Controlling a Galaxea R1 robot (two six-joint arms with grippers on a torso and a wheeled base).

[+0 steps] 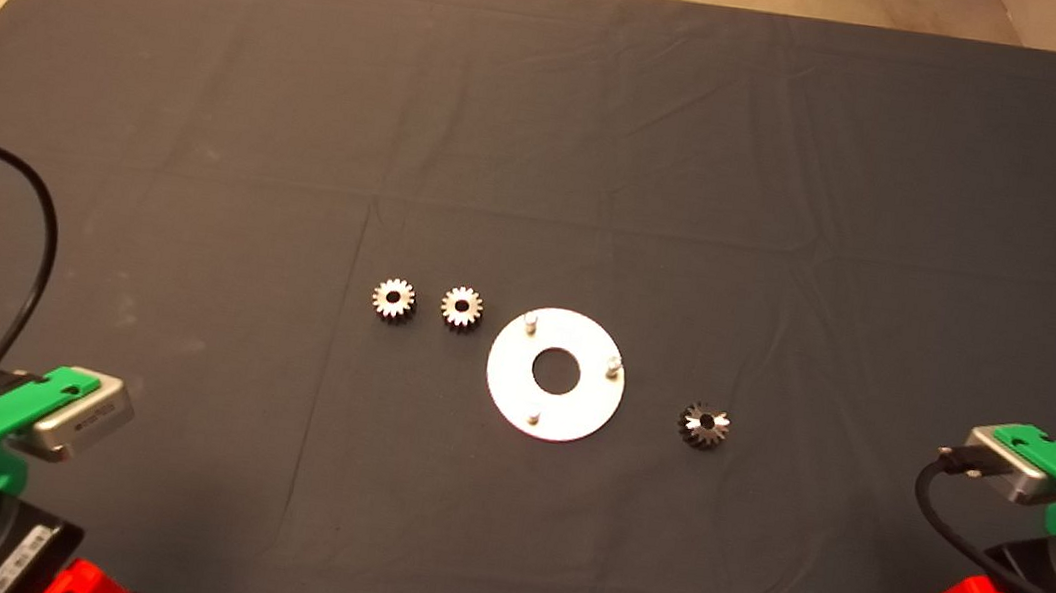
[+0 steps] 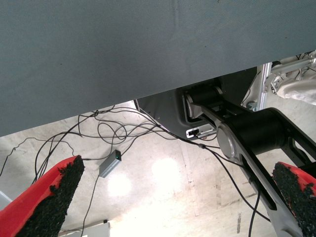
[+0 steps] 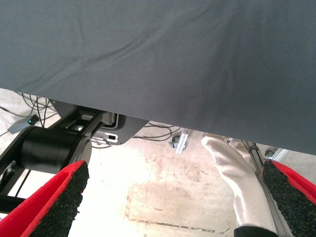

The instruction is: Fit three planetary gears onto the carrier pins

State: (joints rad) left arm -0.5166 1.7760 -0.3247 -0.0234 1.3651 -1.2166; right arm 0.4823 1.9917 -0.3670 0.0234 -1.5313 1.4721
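A flat round silvery-white plate with a big centre hole lies mid-mat, and its three carrier pins stand bare. Two planetary gears lie side by side just left of the plate. The third gear lies to the plate's right. My left gripper is parked at the lower left edge of the mat, open and holding nothing. My right gripper is parked at the lower right edge, open too, with nothing between its fingers.
The dark mat is wrinkled with fold lines. Black cables loop over its left side near the left arm. Both wrist views look past the mat's edge at the floor, where cables and the robot's base show.
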